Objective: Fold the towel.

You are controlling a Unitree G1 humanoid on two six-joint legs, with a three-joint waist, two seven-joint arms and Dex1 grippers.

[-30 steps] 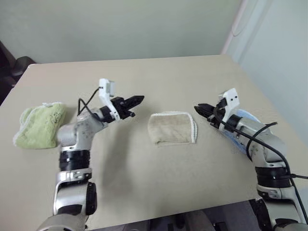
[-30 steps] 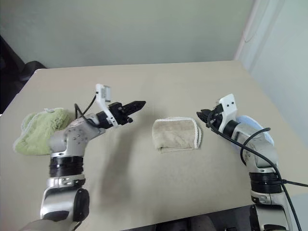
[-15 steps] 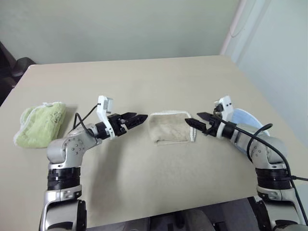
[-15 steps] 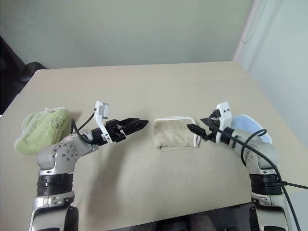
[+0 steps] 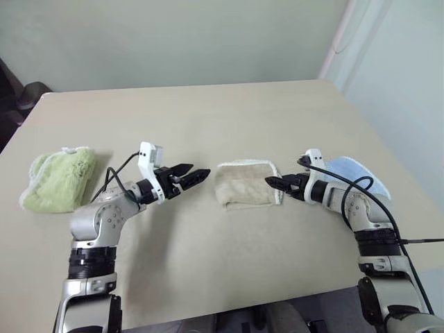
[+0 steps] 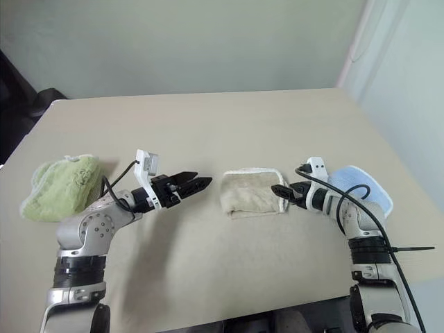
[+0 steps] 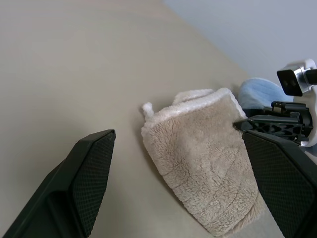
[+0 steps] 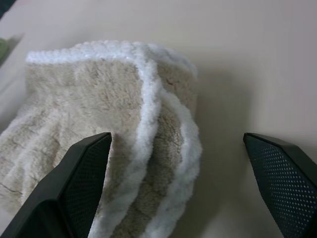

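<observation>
Lying folded mid-tabletop [image 5: 208, 277], the towel [image 5: 244, 185] runs its long axis left–right, white corded edges stacked toward the right edge. Left hand [image 5: 192, 173] spread, just short of it. Right hand [image 5: 276, 182] spread at the trimmed end; contact unclear. Embroidery indistinct.

Towel [image 8: 99, 144]: fluffy terry cloth, corded white edging. Table [image 5: 229, 111]: smooth, matt. Fingers [image 7: 81, 186]: black, finely textured, probably plastic.
</observation>
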